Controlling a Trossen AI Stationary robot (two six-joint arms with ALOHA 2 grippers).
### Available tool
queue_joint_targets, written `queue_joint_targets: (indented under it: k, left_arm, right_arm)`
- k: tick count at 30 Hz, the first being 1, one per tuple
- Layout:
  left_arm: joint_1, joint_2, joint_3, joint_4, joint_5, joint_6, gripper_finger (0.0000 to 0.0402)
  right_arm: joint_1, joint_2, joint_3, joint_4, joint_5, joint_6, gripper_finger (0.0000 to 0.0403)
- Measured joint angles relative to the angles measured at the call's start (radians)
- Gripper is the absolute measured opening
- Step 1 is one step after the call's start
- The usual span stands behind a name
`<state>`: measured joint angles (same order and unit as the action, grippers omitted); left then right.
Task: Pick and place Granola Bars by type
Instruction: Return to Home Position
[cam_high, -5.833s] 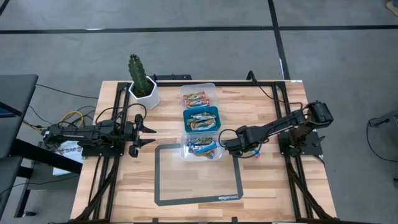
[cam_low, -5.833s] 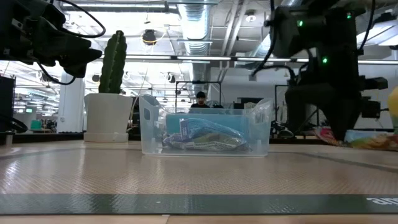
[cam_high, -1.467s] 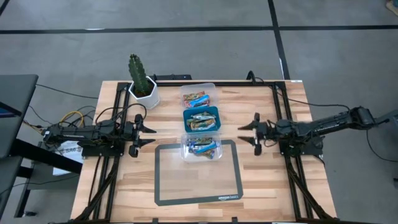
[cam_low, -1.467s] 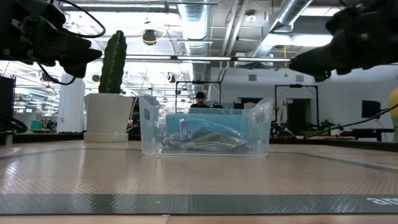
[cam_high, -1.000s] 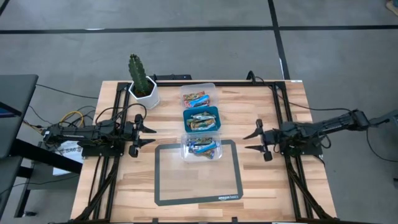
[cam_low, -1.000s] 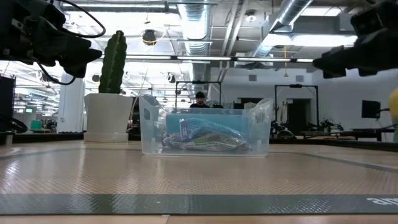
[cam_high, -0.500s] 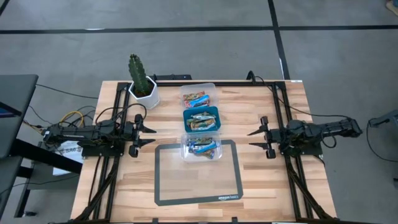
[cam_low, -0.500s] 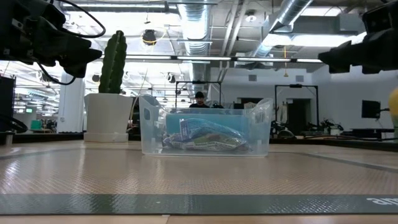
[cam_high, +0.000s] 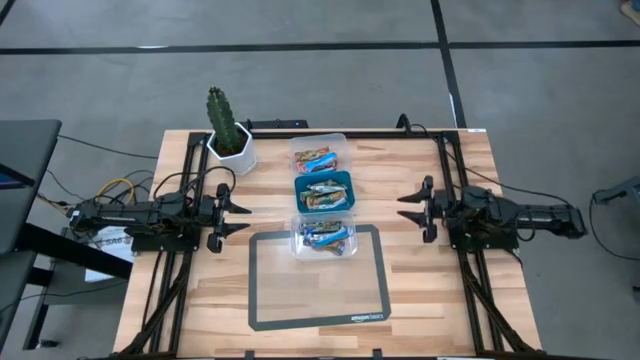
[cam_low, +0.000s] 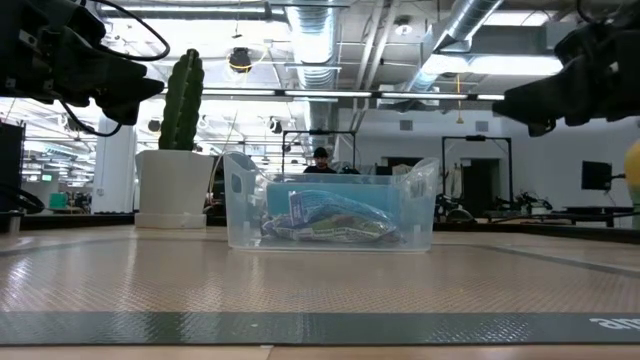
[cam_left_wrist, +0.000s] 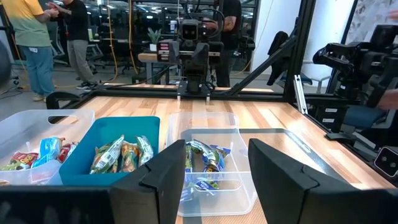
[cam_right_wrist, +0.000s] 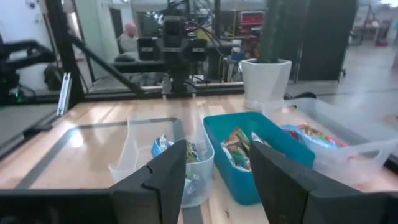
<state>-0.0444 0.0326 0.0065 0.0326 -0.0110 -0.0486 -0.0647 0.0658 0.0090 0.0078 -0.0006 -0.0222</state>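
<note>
Three square tubs stand in a row down the table's middle. The far clear tub (cam_high: 318, 154) holds red-and-green granola bars (cam_left_wrist: 28, 157) and a blue one. The blue tub (cam_high: 323, 191) holds brown-gold bars (cam_right_wrist: 239, 147). The near clear tub (cam_high: 324, 237) holds bright blue bars (cam_left_wrist: 202, 158) and rests on the dark-framed mat (cam_high: 318, 278). My left gripper (cam_high: 232, 217) is open and empty at the table's left. My right gripper (cam_high: 412, 208) is open and empty at the table's right, clear of the tubs.
A potted cactus (cam_high: 228, 130) stands at the table's far left. Black frame rails (cam_high: 452, 190) run along the left and right sides. People show in the room beyond the table (cam_left_wrist: 30, 43). Bare wood lies between each gripper and the tubs.
My right arm has drawn back toward the table's right edge, folding in, and its gripper has shifted toward the far edge, now open and empty. My left arm has kept still. The tubs have not moved, but a blue bar has been added to the far clear tub.
</note>
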Motion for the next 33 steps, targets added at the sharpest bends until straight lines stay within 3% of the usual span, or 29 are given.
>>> queue_joint_targets:
  k: [6, 33]
  left_arm:
    - [0.000, 0.000, 0.000, 0.000, 0.000, 0.000, 0.0168]
    - [0.000, 0.000, 0.000, 0.000, 0.000, 0.000, 0.0168]
  right_arm:
    - [-0.018, 0.000, 0.000, 0.000, 0.000, 0.081, 0.0171]
    - [-0.017, 0.000, -0.001, 0.000, 0.000, 0.083, 0.0171]
